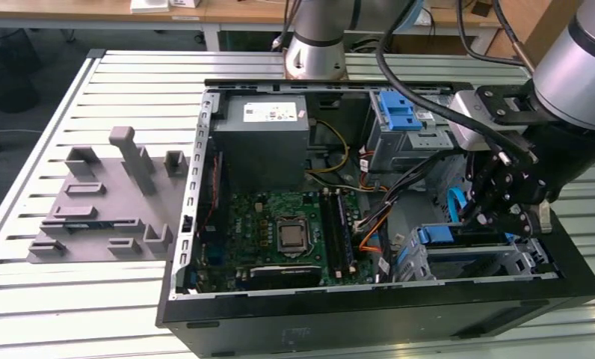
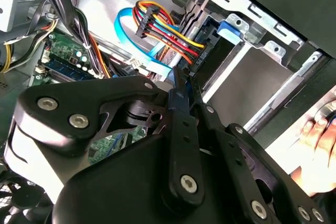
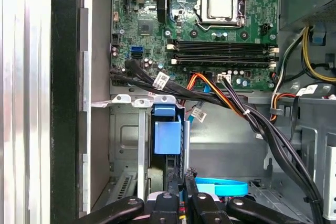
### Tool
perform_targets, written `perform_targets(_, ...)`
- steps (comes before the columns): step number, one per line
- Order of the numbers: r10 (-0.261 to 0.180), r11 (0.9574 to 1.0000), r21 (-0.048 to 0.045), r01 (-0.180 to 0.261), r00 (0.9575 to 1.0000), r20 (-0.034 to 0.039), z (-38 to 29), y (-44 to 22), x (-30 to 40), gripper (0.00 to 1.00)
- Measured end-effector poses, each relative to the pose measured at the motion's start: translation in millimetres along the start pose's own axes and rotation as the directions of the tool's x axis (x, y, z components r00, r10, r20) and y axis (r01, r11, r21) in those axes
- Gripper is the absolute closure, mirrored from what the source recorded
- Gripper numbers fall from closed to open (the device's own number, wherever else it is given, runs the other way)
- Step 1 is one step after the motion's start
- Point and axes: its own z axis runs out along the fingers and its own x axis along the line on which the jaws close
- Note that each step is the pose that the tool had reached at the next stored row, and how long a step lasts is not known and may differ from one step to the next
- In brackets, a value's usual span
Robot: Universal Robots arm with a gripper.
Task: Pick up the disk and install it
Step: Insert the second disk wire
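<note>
Slatted aluminium worktop [image 1: 98, 299] beneath all, bearing an open black computer case [image 1: 377, 318] laid on its side. Inside, well beyond the jaws, a green motherboard [image 3: 210, 24]. Nearer, straight ahead of the jaws, a grey sheet-metal drive cage [image 3: 123, 135]. Between board and cage, a black cable bundle [image 3: 252, 119] with orange and red leads, crossing just past the jaw tips. Just beside the jaws, a looped light-blue data cable [image 3: 220, 186]. Smallest, the disk [image 3: 167, 136], standing on edge in the cage mouth, directly ahead of the jaws and up against them.

Jaws drawn narrow, pinched on a thin blue strip in the second wrist view, by the look of it the rim of the disk's carrier.

Likely trouble from here:
- Jamming, if the disk goes in tilted and a carrier rail rides onto the cage wall rather than along its guide.
- Slipping or twisting, given so slim a hold on smooth plastic.
- Snagging the blue loop or the black bundle, both lying close to the jaws, and dragging a plug loose.

As for the disk's look, seen edge-on: a bright blue plastic carrier face, squarish and smooth, with a dark body behind it. Label and flat sides hidden from these angles.
</note>
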Motion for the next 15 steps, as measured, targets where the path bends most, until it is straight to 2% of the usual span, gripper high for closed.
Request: perform_targets(15,0.0,1.0,0.0,0.0,1.0,0.0002,4.2,-0.3,1.3,0.84)
